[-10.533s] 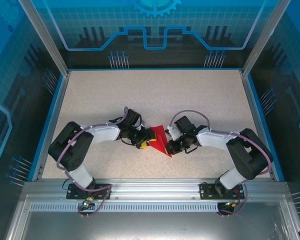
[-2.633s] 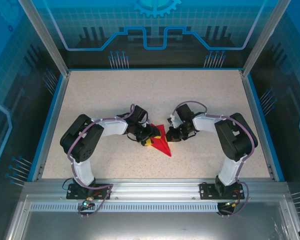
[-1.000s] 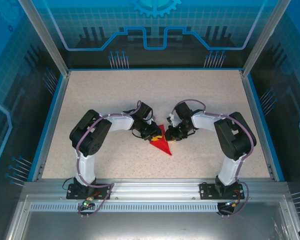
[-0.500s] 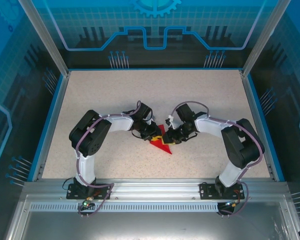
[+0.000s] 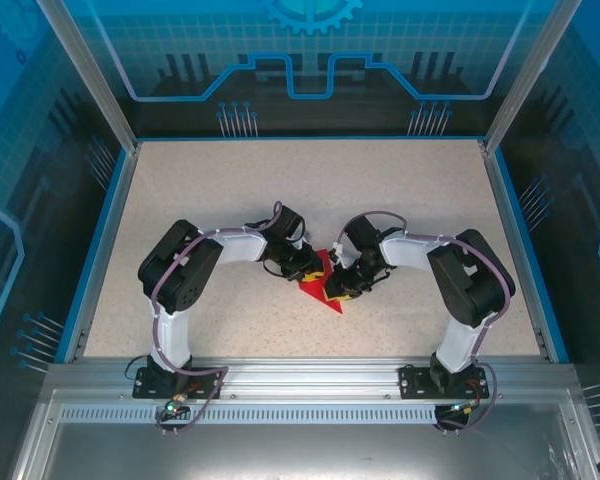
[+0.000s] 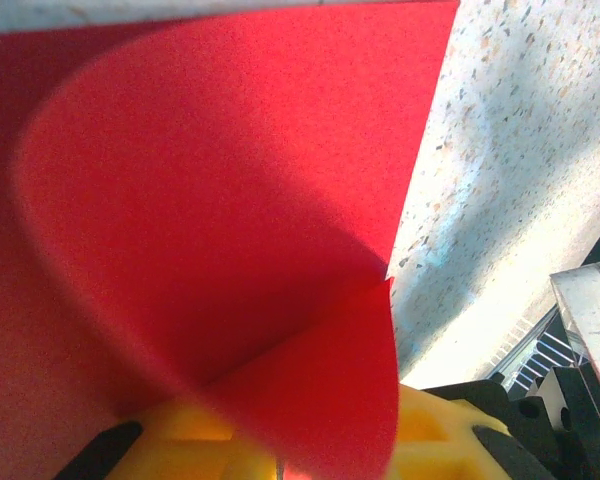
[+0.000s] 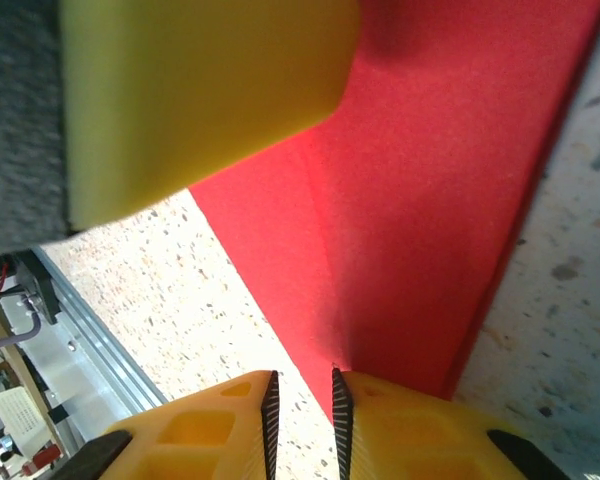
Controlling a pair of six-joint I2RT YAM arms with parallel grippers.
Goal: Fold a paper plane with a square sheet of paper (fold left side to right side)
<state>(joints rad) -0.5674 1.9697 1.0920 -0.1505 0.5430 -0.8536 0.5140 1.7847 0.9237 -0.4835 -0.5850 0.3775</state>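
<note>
Speckled beige table (image 5: 180, 200), bordered in blue and enclosed by translucent blue panels. The square sheet of paper (image 5: 322, 297), already folded to a red pointed triangle, lay midway between the left and right edges and somewhat nearer the near edge, its tip pointing toward that edge. The left gripper (image 5: 305, 268) met the sheet from its left side. In the left wrist view a flap of the paper (image 6: 230, 200) curled upward and ran down between the yellow fingers (image 6: 435, 435), which were still partly open. The right gripper (image 5: 338, 287) bore on the sheet's right side. In the right wrist view its jaws (image 7: 302, 385) stood a narrow gap apart at the paper's (image 7: 410, 200) edge; whether they pinched it could not be told.
</note>
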